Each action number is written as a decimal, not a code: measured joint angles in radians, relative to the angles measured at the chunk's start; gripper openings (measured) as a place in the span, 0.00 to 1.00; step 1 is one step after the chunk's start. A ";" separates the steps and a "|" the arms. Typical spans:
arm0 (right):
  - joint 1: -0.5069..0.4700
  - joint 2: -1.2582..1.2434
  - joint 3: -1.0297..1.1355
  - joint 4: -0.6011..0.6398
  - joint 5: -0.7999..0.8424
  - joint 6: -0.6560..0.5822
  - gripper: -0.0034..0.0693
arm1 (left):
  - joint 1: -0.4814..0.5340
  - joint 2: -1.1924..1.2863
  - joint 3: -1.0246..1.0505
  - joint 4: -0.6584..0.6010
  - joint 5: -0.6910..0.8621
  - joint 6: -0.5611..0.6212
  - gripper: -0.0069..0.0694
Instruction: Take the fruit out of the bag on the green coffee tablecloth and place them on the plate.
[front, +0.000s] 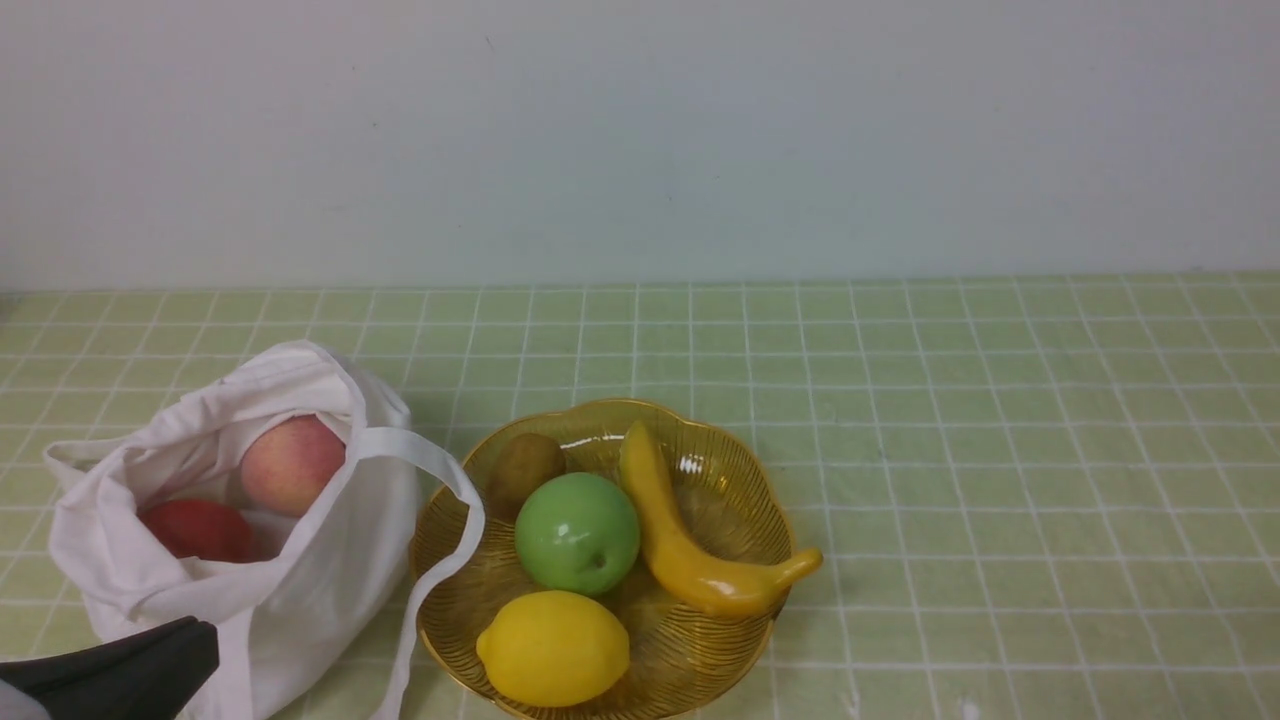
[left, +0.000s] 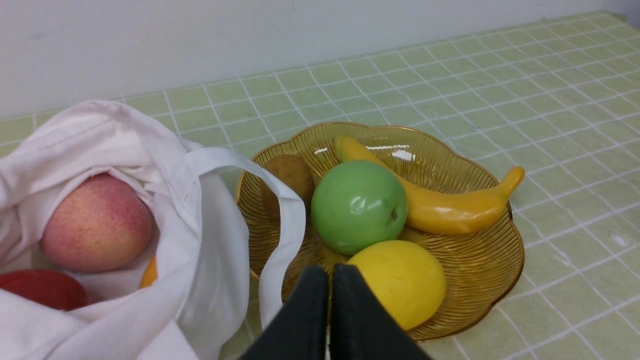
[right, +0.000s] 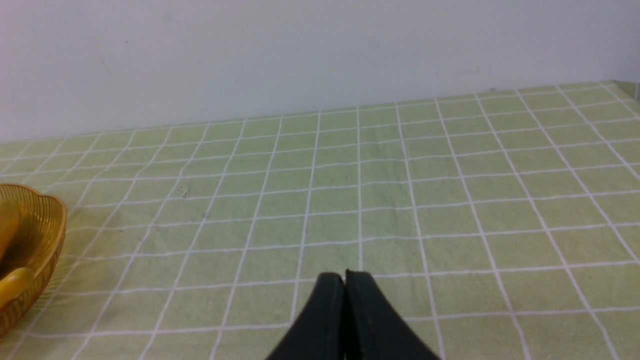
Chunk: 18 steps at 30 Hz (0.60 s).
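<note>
Both closed and empty, left claw (left: 329, 272) hangs high by the bag (front: 330, 560), right claw (right: 345, 277) over the tablecloth (right: 450, 200).

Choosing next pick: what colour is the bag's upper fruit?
The fruit is pink-yellow blushed; best in left wrist view.

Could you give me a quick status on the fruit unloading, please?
Left gripper, right gripper shut, empty. Green apple on plate; pink apple, red apple in bag. Strap draped across plate's rim.

Nothing can be read here. No writing, label, brand or number shows on the bag (front: 330, 560), the plate (front: 725, 480), the fruit (front: 577, 533), the tablecloth (front: 1000, 450) or the wall (front: 640, 140).
</note>
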 joint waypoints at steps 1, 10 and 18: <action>0.000 0.000 0.000 0.000 0.000 0.000 0.03 | 0.000 -0.012 0.001 0.000 0.001 0.009 0.08; 0.000 0.000 0.000 0.000 0.000 0.000 0.03 | 0.165 -0.123 0.067 -0.181 -0.069 0.298 0.08; 0.000 0.000 0.000 0.000 0.000 0.000 0.03 | 0.307 -0.232 0.245 -0.264 -0.165 0.395 0.08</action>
